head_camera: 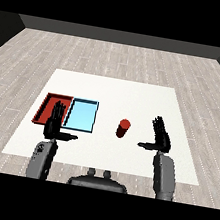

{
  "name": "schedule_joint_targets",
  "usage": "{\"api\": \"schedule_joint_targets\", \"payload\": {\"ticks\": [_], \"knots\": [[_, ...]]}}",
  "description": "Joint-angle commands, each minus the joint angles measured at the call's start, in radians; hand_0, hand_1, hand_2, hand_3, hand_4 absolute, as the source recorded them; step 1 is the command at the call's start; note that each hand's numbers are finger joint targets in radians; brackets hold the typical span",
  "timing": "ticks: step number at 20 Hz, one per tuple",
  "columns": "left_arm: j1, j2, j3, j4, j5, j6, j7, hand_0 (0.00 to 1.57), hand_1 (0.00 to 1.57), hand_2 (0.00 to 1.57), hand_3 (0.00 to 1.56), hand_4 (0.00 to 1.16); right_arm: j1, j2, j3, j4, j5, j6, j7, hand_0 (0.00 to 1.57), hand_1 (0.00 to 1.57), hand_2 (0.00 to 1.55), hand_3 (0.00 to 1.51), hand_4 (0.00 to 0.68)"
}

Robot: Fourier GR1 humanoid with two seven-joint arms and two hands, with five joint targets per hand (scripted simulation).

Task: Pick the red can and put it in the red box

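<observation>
Partly hidden red tray (48, 102) behind left hand (54, 123)

Even, bright light falls on the white table (135, 93) without glare; the red can (123, 128) casts only a faint shadow, and the far wall stays dark

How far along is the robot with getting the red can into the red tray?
Nothing looks done yet. The red can stands on the white table, right of the light blue tray and outside the red tray. Neither hand holds anything: the right hand is open beside the can, the left hand open by the trays. Grasping, carrying and placing all remain.
</observation>
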Motion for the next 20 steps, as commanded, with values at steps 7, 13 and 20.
{"api": "schedule_joint_targets", "payload": {"ticks": [7,13,20], "knots": [[-0.023,-0.023,-0.019,0.003,-0.022,0.035,0.018,0.0,0.0,0.0,0.0,0.0,-0.056,0.109,0.058,0.114,-0.002,-0.067,-0.014,0.0,0.0,0.0,0.0,0.0],[0.02,-0.023,-0.024,-0.009,-0.018,0.022,0.0,0.0,0.0,0.0,0.0,0.0,-0.117,0.105,0.053,0.206,-0.021,-0.066,-0.05,0.0,0.0,0.0,0.0,0.0],[-0.053,0.042,0.05,0.061,0.027,-0.028,-0.006,0.0,0.0,0.0,0.0,0.0,-0.038,0.118,0.094,0.224,-0.036,-0.04,-0.108,0.0,0.0,0.0,0.0,0.0]]}}
